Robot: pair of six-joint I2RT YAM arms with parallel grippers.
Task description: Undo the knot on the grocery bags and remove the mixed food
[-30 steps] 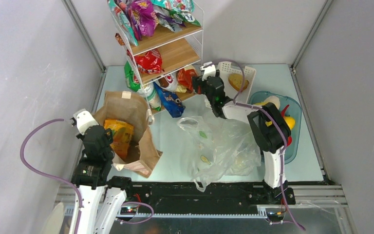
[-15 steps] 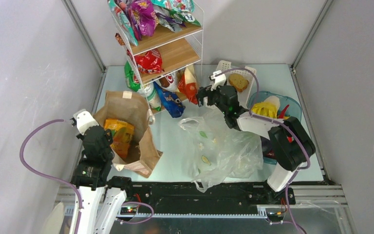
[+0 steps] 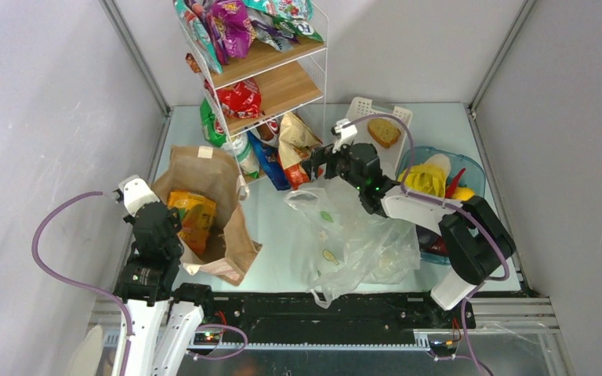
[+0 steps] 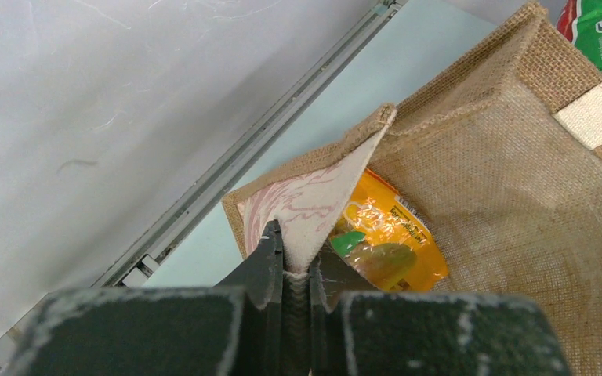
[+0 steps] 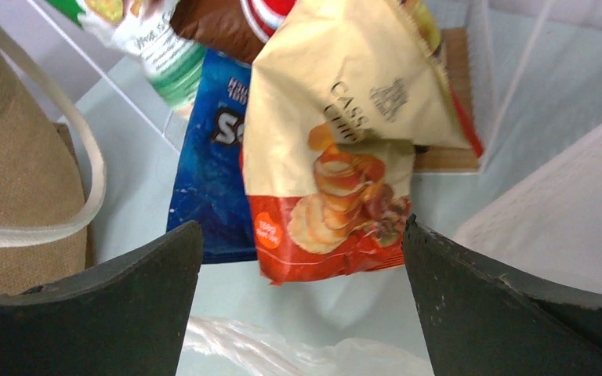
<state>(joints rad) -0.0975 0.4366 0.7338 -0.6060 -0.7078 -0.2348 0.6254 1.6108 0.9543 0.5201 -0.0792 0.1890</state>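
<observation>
The brown grocery bag stands open at the left with an orange snack packet inside it. My left gripper is shut on the bag's near rim, and the orange packet lies just past the fingers. The clear plastic grocery bag lies crumpled and flat in the middle. My right gripper hovers open over its far edge, facing a cream-and-red snack packet that leans at the shelf foot. Nothing is between the right fingers.
A white wire shelf full of snack packets stands at the back. A blue packet lies under it. The white basket with a bread slice is behind the right arm. The blue tub at the right holds yellow fruits and a red chili.
My right gripper has moved round to face the cream-and-red packet at the shelf, wide open. The packet has tipped forward. The left arm has not moved.
</observation>
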